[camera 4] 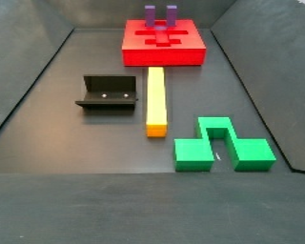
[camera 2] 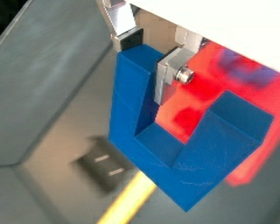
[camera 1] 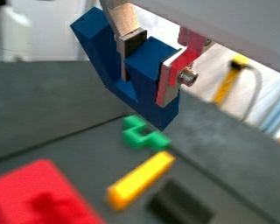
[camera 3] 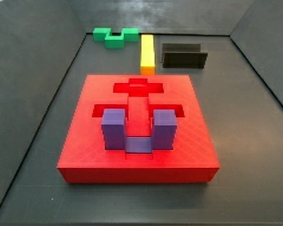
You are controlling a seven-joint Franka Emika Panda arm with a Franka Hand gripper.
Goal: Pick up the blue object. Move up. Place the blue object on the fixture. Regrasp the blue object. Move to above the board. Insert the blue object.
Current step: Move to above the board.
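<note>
My gripper (camera 1: 152,63) is shut on one prong of the dark blue U-shaped object (camera 1: 108,52) and holds it high above the floor. Both wrist views show the hold, and the blue object (camera 2: 166,140) hangs below the gripper (camera 2: 149,57). The black fixture (camera 3: 184,57) stands on the floor beside the yellow bar and shows in both side views (camera 4: 108,93). It is empty. The red board (camera 3: 85,150) lies flat and holds a lilac-purple U-shaped block (camera 3: 138,128). Neither the gripper nor the blue object shows in the side views.
A yellow bar (camera 4: 155,95) lies between the fixture and the green block (camera 4: 221,145). Both also show in a wrist view, the bar (camera 1: 140,179) below the green block (camera 1: 143,133). Dark walls enclose the floor.
</note>
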